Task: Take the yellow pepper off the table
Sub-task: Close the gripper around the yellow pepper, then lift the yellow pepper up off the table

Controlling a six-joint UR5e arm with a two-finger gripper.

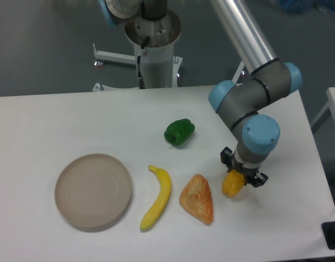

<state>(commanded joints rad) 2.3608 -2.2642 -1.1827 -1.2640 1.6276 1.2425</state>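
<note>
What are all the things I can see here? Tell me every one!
yellow pepper: 1, yellow-orange, right side of the table, right under the gripper, between its fingers
green pepper: 1, green, middle of the table, towards the back
banana: 1, yellow, front, between the plate and the pastry
pastry: 1, orange-tan, triangular, front, just left of the yellow pepper
plate: 1, beige, round, nothing on it, front left
table: 1, white, under everything
robot base: 1, white post, behind the table
arm: 1, silver and grey with blue caps, reaching down over the right side
gripper: 1, dark, around the yellow pepper; whether it is squeezing cannot be told
</note>
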